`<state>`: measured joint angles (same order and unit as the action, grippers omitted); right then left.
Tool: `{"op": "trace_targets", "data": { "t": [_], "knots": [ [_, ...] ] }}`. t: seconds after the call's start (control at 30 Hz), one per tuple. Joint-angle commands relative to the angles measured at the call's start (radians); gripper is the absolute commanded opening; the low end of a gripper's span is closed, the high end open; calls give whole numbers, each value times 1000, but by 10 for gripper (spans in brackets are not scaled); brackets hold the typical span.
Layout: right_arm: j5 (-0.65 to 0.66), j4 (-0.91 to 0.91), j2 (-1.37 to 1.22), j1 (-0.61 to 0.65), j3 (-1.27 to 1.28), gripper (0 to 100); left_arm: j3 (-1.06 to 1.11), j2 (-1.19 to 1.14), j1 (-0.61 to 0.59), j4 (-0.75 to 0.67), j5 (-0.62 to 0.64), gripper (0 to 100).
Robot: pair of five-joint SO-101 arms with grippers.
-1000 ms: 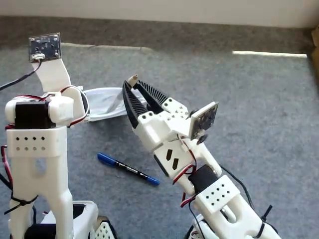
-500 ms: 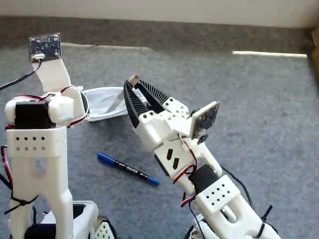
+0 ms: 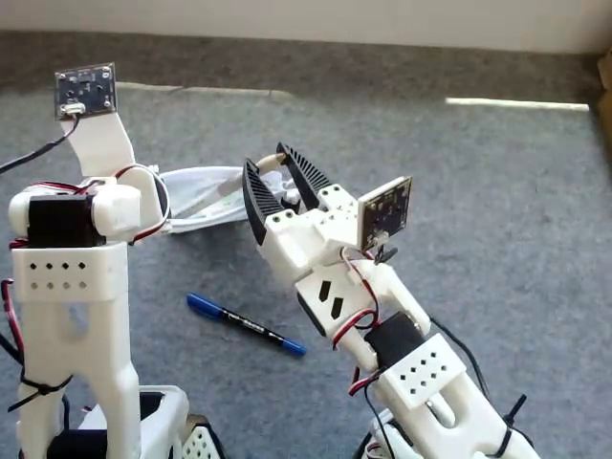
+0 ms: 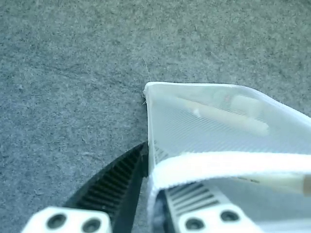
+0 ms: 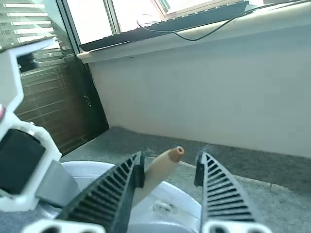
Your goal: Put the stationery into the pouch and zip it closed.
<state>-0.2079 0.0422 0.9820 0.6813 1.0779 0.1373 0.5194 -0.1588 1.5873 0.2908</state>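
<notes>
A white mesh pouch [image 3: 203,194] is held up above the grey carpet, its left end gripped by my left gripper [image 4: 150,170], which is shut on the pouch's edge band [image 4: 228,162]. Through the mesh a pale stick-shaped item [image 4: 228,117] shows inside. My right gripper [image 3: 268,158] hangs just above the pouch's right end. A beige pen [image 5: 163,167] sits loose between its open fingers, tip pointing up and out. A blue pen [image 3: 246,325] lies loose on the carpet between the two arms.
The left arm's white body [image 3: 72,287] stands tall at the near left. The right arm [image 3: 421,373] slants in from the near right. Open carpet [image 3: 478,191] stretches to the right and behind the pouch, up to a wall.
My right gripper has tilted and shifted slightly right, so the beige pen now sits between its fingers over the pouch's end. The left arm and the blue pen have not moved.
</notes>
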Motion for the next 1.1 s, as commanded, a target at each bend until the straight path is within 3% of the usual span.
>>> {"op": "trace_targets", "data": {
  "t": [0.0, 0.23, 0.57, 0.77, 1.07],
  "knots": [
    [-5, -4, 10, -15, -65, 166, -5, 15, -18, -5, -8, 6],
    [-2, -13, 67, -16, -65, 166, -5, 15, -18, -5, -8, 6],
    [-2, -311, 180, 81, -186, 170, -2, 15, -22, -17, -8, 6],
    [124, -395, 232, 114, -191, 166, -1, 15, -97, -20, -8, 6],
    [138, -506, 245, 117, -194, 166, -2, 16, -219, -54, 11, 6]
  ]
}}
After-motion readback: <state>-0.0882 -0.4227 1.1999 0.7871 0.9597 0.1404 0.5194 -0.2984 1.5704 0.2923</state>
